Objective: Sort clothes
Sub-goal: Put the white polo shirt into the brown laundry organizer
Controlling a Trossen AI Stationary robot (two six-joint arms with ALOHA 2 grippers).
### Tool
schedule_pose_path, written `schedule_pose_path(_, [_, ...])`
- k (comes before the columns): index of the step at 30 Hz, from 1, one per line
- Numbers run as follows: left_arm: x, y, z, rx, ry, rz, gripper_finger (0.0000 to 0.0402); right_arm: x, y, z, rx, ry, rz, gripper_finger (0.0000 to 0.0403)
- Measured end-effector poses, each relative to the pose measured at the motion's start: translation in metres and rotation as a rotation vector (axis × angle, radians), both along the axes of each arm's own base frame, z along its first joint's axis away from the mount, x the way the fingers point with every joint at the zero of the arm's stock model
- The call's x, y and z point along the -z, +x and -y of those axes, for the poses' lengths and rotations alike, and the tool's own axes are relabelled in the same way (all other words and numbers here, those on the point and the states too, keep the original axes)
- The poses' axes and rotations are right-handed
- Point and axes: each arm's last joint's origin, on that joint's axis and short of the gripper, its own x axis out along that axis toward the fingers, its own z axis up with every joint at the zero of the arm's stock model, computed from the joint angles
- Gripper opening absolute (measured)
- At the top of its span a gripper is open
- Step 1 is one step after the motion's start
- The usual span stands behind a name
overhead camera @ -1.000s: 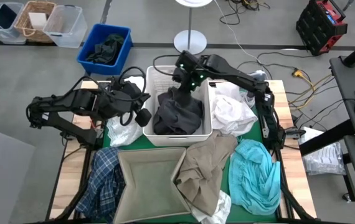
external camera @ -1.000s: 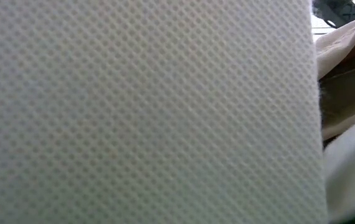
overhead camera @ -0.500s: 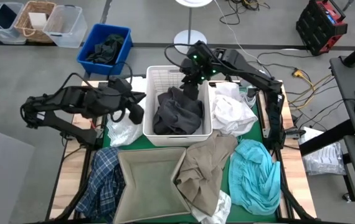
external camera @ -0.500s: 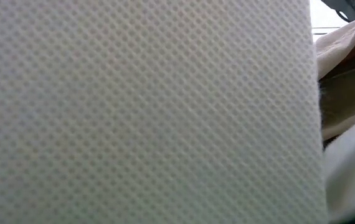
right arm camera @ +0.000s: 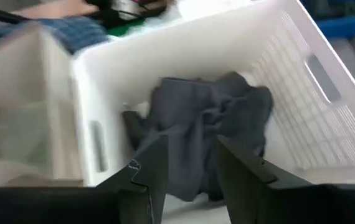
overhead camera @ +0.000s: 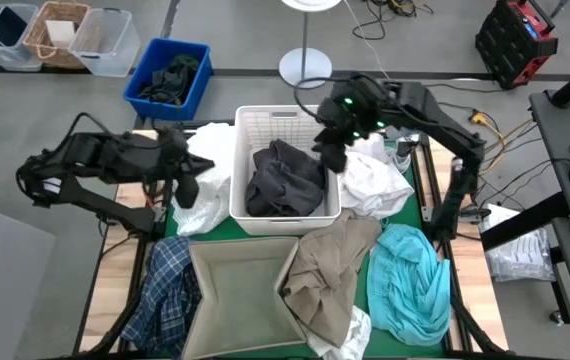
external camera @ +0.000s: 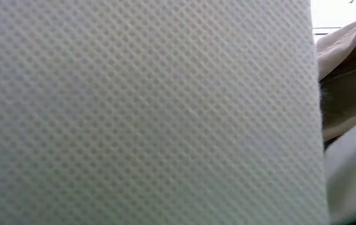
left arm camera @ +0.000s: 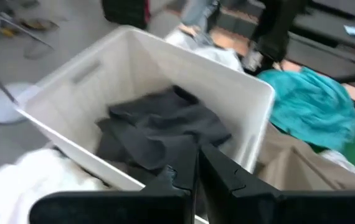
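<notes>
The dark grey garment (overhead camera: 285, 180) lies in the white basket (overhead camera: 237, 160). The right claw (overhead camera: 331, 158) hangs empty over the basket's rim, fingers apart. The left claw (overhead camera: 187, 186), fingers together, hovers over a white garment (overhead camera: 203, 208). With a low reach the fingers could catch the rim.

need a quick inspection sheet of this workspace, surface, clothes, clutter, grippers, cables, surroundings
surface: wooden table with a green mat, mostly covered by clothes.
job's things: dark grey garment in the white basket; white garments right of it and another left; plaid shirt, beige garment and teal garment along the front; beige bin holds no clothes.
clutter: nothing seen.
grippers: left gripper shut, empty, left of the basket; right gripper open, empty, over the basket's right rim.
cables: loose cables on the floor behind right.
surroundings: blue bin with dark cloth, lamp base, red case.
</notes>
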Motion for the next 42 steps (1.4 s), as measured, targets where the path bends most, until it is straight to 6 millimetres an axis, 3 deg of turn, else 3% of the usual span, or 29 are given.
schedule_pose_path(7, [-0.008, -0.016, -0.004, -0.065, 0.1, 0.042, 0.0, -0.007, -0.018, -0.046, -0.136, 0.011, -0.038, 0.0098])
schedule_pose_path(13, [-0.008, -0.01, -0.004, -0.066, 0.101, 0.055, 0.0, 0.001, -0.025, -0.075, -0.143, -0.006, -0.16, 0.0086])
schedule_pose_path(19, [-0.005, 0.0, -0.003, -0.077, 0.111, 0.03, 0.0, 0.003, -0.029, -0.099, -0.148, 0.006, -0.17, 0.0088])
schedule_pose_path(28, [0.002, 0.003, -0.003, -0.056, 0.111, -0.046, 0.0, 0.022, -0.048, -0.102, 0.014, -0.099, -0.245, 0.0102])
schedule_pose_path(42, [0.002, 0.0, -0.002, -0.027, 0.113, -0.065, 0.0, 0.077, -0.091, -0.089, 0.23, -0.207, -0.296, 0.0142])
